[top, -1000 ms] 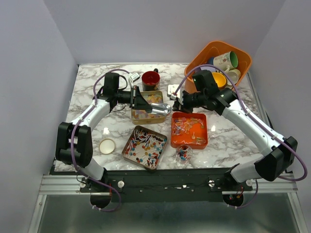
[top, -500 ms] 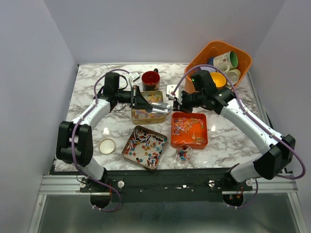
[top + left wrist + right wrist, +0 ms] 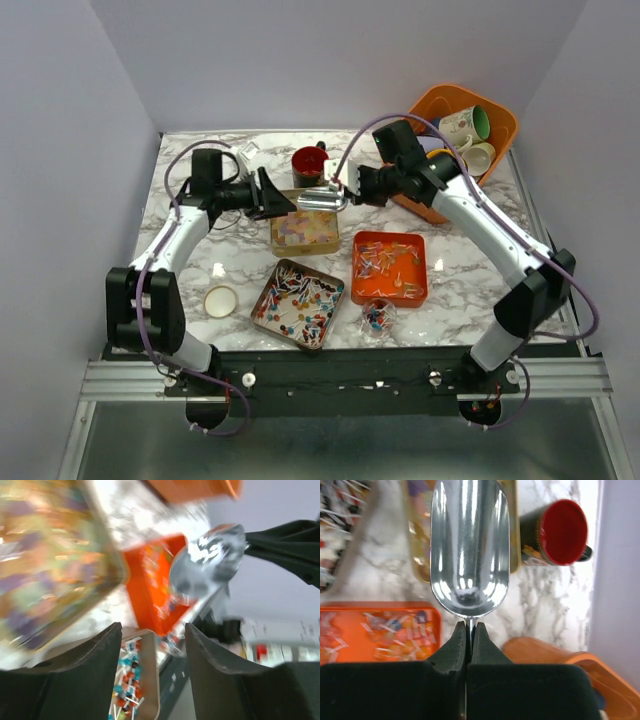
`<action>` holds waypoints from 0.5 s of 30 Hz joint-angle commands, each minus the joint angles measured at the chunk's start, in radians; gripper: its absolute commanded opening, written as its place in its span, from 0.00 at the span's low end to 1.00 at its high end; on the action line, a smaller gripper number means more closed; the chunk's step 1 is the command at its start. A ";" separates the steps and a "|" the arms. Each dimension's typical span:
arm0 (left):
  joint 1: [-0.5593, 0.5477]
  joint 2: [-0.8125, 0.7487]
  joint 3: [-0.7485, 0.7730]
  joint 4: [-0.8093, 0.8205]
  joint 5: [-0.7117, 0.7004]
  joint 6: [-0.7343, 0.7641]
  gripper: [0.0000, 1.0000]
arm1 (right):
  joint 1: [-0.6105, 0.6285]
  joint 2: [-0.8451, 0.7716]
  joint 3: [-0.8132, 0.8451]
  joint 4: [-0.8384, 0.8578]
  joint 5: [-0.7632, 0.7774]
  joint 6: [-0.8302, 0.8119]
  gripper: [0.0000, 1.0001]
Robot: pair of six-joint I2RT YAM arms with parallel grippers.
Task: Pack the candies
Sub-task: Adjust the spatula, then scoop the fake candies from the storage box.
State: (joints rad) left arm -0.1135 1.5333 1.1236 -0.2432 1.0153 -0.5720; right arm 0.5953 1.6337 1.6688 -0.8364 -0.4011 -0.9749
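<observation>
- Marbled table [image 3: 460,290] stands between plain pale walls, with both arms reaching over its far half.
- An orange basket [image 3: 440,93] at the far right corner holds mugs.
- The right gripper [image 3: 469,630], at far centre, is pinched tight on the thin handle of a silver scoop [image 3: 470,545]. The scoop's bowl is empty and hangs over the far edge of the gold tin [image 3: 273,238].
- The left gripper [image 3: 152,630] is just left of the scoop, jaws apart with nothing between them. Whether it touches the scoop cannot be told.
- The candies [image 3: 300,305] lie in four containers:
  - pastel squares in the gold tin at centre
  - red, blue and white pieces in a copper tin [image 3: 262,305] nearer
  - pale ones in an orange tray [image 3: 390,299] to the right
  - a few in a small clear pot [image 3: 378,317] at the near edge
- A red mug [image 3: 310,163] stands just beyond the gold tin.
- A white lid [image 3: 220,300] lies near left.
</observation>
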 commanded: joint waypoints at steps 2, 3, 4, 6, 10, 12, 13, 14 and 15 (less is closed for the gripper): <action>0.152 -0.153 -0.178 -0.093 -0.343 -0.084 0.66 | 0.003 0.264 0.342 -0.177 0.316 -0.255 0.01; 0.155 -0.160 -0.208 -0.078 -0.357 -0.130 0.67 | 0.008 0.319 0.406 -0.181 0.382 -0.283 0.01; 0.159 -0.173 -0.235 -0.059 -0.360 -0.156 0.69 | 0.014 0.340 0.428 -0.184 0.415 -0.341 0.01; 0.161 -0.179 -0.325 0.051 -0.327 -0.221 0.74 | 0.041 0.383 0.450 -0.181 0.522 -0.405 0.01; 0.161 -0.164 -0.406 0.180 -0.320 -0.280 0.85 | 0.089 0.393 0.407 -0.155 0.613 -0.559 0.01; 0.161 -0.160 -0.413 0.209 -0.351 -0.269 0.85 | 0.119 0.391 0.388 -0.130 0.659 -0.593 0.01; 0.161 -0.153 -0.418 0.220 -0.357 -0.272 0.85 | 0.129 0.396 0.378 -0.122 0.676 -0.620 0.01; 0.161 -0.150 -0.424 0.232 -0.363 -0.284 0.85 | 0.136 0.402 0.370 -0.112 0.695 -0.631 0.01; 0.161 -0.147 -0.436 0.243 -0.371 -0.298 0.85 | 0.155 0.406 0.368 -0.112 0.712 -0.642 0.01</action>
State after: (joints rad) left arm 0.0483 1.3804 0.7021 -0.1387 0.7048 -0.8154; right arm 0.6952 2.0254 2.0602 -0.9627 0.1493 -1.4677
